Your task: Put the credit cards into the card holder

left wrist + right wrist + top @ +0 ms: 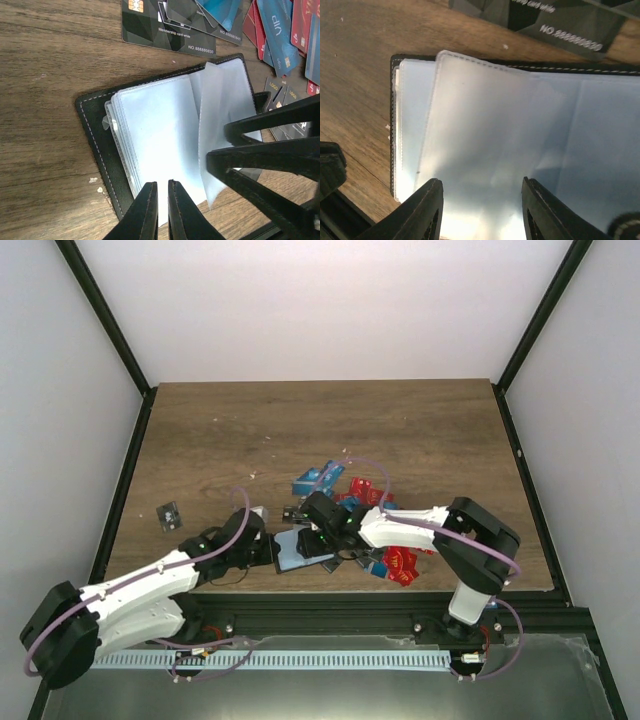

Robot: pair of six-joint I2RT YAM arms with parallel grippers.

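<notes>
The card holder (298, 552) lies open near the table's front edge, its clear plastic sleeves (160, 130) facing up inside its black cover (95, 130). My left gripper (161, 182) has its jaws almost together, with its tips on the near edge of the sleeves at the holder's left side (268, 550). My right gripper (482, 180) is open just above the sleeves (510, 125), and it also shows in the top view (318, 535). Beside its fingers (260, 150) one sleeve page (220, 120) stands raised. Neither gripper holds a card. Credit cards (345, 490) lie in a pile behind the holder.
A black card (165, 30) and blue cards (275, 30) lie just beyond the holder. Red cards (400, 565) lie at the front right. One black card (170, 513) lies alone at the left. The table's front edge runs close to both grippers.
</notes>
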